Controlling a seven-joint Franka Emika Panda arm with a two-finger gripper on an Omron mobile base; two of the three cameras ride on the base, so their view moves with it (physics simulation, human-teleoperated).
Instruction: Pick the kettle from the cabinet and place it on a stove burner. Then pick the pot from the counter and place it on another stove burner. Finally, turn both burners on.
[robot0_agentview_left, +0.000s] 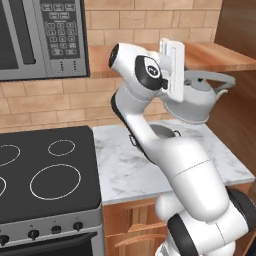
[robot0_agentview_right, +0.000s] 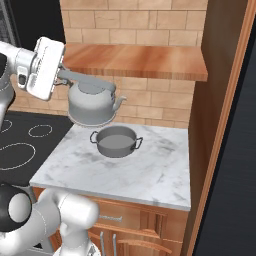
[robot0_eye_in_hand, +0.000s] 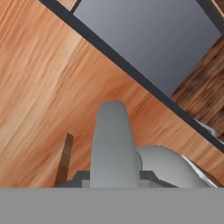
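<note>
In the left base view we are seeing the gripper (robot0_agentview_left: 181, 80) lifting the kettle (robot0_agentview_left: 196, 102) by its arched handle, clear of the counter (robot0_agentview_left: 135, 165) and below the cabinet (robot0_agentview_left: 210, 56); our arm is hiding most of the pot (robot0_agentview_left: 165, 131). The right base view is showing the whole pot (robot0_agentview_right: 116, 141) near the counter's (robot0_agentview_right: 150, 175) back edge, the kettle (robot0_agentview_right: 92, 104) hanging just above its left. The hand view is showing the fingers clamping narrowly on the handle (robot0_eye_in_hand: 111, 144).
</note>
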